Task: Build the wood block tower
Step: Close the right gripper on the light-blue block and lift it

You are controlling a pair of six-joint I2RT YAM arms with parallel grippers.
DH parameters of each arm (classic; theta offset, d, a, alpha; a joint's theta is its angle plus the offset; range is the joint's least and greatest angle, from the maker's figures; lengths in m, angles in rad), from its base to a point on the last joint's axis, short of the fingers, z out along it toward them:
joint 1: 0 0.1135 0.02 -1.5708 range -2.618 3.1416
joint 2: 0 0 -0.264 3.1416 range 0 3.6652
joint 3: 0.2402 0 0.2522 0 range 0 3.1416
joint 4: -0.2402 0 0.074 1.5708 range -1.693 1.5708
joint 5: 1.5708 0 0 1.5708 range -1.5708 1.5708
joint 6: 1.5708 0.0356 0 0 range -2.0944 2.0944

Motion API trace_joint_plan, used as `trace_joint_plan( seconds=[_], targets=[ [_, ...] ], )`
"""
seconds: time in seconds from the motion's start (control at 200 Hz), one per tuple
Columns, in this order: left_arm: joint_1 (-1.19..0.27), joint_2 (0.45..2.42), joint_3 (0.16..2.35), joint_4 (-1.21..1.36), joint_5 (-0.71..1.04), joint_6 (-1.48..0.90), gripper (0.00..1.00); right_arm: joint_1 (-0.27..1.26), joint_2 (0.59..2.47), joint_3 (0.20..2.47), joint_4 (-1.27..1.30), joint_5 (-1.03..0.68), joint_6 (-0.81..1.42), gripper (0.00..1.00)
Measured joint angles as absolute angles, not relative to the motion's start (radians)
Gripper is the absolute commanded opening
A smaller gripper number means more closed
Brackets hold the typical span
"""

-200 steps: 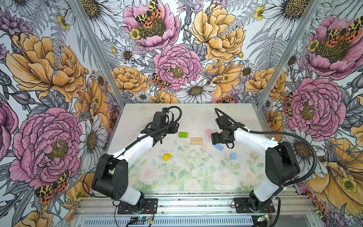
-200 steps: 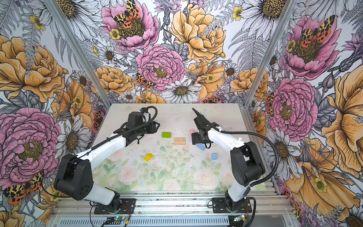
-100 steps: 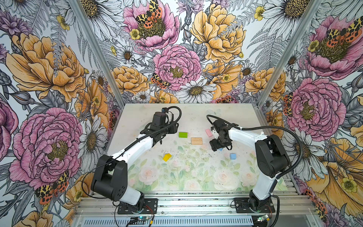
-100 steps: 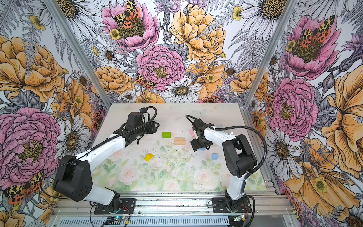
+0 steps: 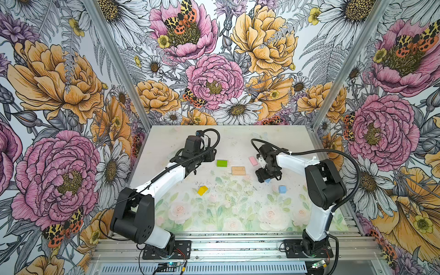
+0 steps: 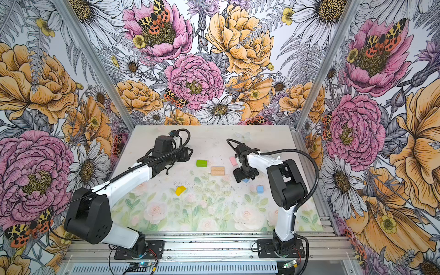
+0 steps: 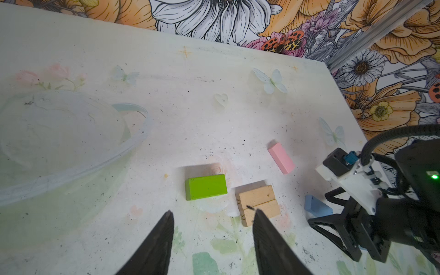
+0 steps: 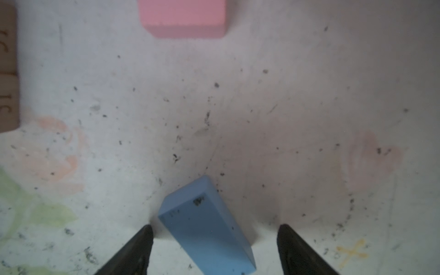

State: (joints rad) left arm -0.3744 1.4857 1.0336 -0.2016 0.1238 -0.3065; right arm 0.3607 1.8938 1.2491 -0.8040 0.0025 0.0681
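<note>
Flower-papered walls (image 5: 214, 71) close in a pale floral table (image 5: 238, 135), seen in both top views, on which the pieces lie loose and unstacked. A green brick (image 5: 221, 163) sits at mid-table. Two tan planks (image 5: 238, 171) lie flat just to its right, side by side and touching, with a pink brick (image 5: 253, 161) a little beyond them. A yellow roof-shaped piece (image 5: 202, 190) lies nearer the front, and a light blue cube (image 5: 282, 189) sits well to its right. The left arm (image 5: 166, 177) reaches in from the front left, its wrist near the green brick. The right gripper (image 5: 268, 176) points down over a light blue brick (image 5: 267, 181), which shows only as a sliver under the black frame, between pink brick and cube. From the left wrist, the left gripper (image 7: 213, 212) shows dark fingers standing apart above the table, with nothing between them. Green brick and planks lie just ahead of the tips, and handwritten numbers mark the plank ends. A pale round shape is printed on the table on the far side of the green brick from the planks. From the right wrist, the right gripper's fingers spread wide on either side of the light blue brick, which lies flat and skewed between them with table showing on both sides. The pink brick lies ahead, and the plank ends are partly cut off.
</note>
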Motion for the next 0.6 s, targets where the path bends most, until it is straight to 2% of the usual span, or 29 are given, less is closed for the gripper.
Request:
trace_joint_plan(
  seconds=[0.335, 0.6],
  targets=[
    [-0.374, 1.486, 1.034, -0.202, 0.123, -0.306, 0.55, 0.360, 1.895, 1.260, -0.803, -0.032, 0.085, 0.62],
    [-0.374, 1.483, 1.033, -0.204, 0.120, -0.306, 0.54, 0.360, 1.895, 1.257, -0.797, -0.059, 0.128, 0.38]
  ],
)
